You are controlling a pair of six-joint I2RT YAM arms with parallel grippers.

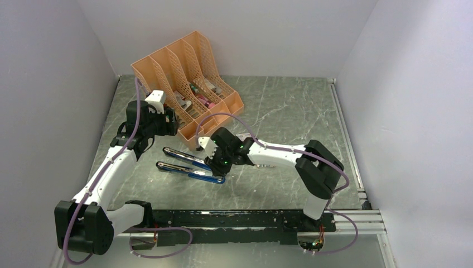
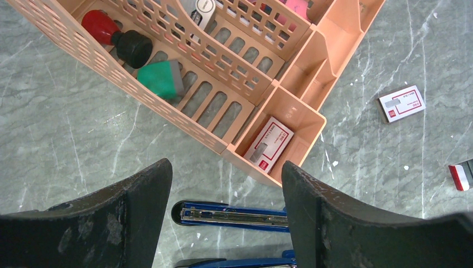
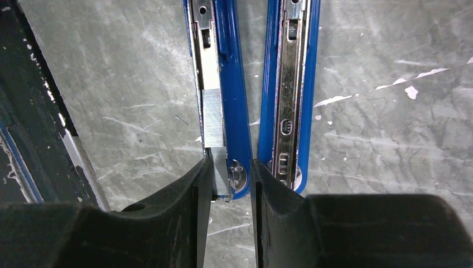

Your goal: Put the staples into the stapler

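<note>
Right at the near end, the right gripper (image 3: 231, 187) sits low over the open staplers (image 3: 237, 84). Its jaws are drawn in narrow either side of the hinge end of the left blue rail. Whether they actually pinch that rail or only flank it, I can't tell. Only the right wrist view gives this: the staples (image 3: 212, 120), a ribbed silvery strip, lie in the metal channel of that left rail. The strip's near end is tucked up against the left finger (image 3: 201, 195). The other rail runs alongside, showing just bare slotted metal.

From the top camera the strip is too small to make out. It does show two staplers splayed flat on the grey marbled table (image 1: 290, 106), side by side with a gap between them.

Further out, the left gripper (image 2: 226, 166) hangs over the staplers' far tips, jaws spread wide and holding nothing. Through that gap you see the tip of one blue rail.

Beyond it is the peach desk organizer (image 2: 312, 50), and the left wrist view looks inside. The small front pocket holds a white-and-red box (image 2: 270, 142) lying tilted. In the long slot behind lie a green block (image 2: 162, 78) and a red-and-black stamp (image 2: 117, 36). Something white and something pink peek from the slots further back, too cropped to name. A second white-and-red box (image 2: 400, 103) lies on the table to the right of the organizer, well apart from it.
</note>
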